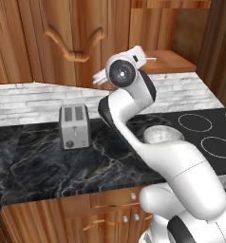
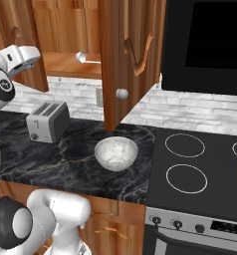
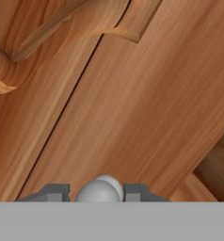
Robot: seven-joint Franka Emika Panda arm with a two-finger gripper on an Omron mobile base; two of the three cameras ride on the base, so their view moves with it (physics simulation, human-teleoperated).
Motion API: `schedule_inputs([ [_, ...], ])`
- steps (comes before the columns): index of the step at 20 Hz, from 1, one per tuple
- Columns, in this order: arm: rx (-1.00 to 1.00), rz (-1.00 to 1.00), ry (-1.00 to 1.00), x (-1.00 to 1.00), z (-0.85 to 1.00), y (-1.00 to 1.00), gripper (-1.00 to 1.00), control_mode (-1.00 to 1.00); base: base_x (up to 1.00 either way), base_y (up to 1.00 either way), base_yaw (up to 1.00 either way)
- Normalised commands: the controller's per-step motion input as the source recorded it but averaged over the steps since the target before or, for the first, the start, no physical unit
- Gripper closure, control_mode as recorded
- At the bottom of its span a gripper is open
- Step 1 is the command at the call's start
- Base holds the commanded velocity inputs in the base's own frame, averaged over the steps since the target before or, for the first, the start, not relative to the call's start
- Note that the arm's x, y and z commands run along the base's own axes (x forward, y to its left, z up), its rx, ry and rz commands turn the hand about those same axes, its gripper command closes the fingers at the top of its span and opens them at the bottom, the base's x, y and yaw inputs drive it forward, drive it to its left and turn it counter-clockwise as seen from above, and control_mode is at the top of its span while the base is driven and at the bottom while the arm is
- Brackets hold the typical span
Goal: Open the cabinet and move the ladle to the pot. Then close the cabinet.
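Ladle (image 2: 88,59): on cabinet (image 2: 121,45) shelf behind open right door, above toaster (image 2: 47,121) | handling: looks light, stiff, slick; take mid-handle | gripper (image 3: 100,192): fingers part-open astride left door's knob (image 3: 100,189), grip uncertain | surface: dark marble counter (image 2: 65,154), bowl (image 2: 116,153) right of toaster, stove beyond

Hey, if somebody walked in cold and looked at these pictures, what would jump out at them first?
Probably the cabinet door swung open over the counter, with the ladle lying on the shelf behind it. Close up, a silver knob sits between the gripper jaws on the other door. Below, a toaster and a speckled bowl stand on the dark marble counter.
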Motion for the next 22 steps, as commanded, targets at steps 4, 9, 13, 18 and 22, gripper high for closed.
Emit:
schedule_inputs([
  [4,0.0,-0.09,0.0,-0.65,0.1,0.13,1.0,-1.0,0.0,0.0,0.0],
  [9,0.0,-0.1,0.0,-0.44,0.02,0.21,1.0,-1.0,0.0,0.0,0.0],
  [13,0.0,-0.08,0.0,-0.22,0.0,0.21,1.0,-1.0,0.0,0.0,0.0],
  [18,0.0,-0.07,0.0,-0.08,0.0,0.25,-1.0,-1.0,0.0,0.0,0.0],
  [22,0.0,-0.01,-0.02,-0.01,0.01,0.04,-1.0,-1.0,0.0,0.0,0.0],
])
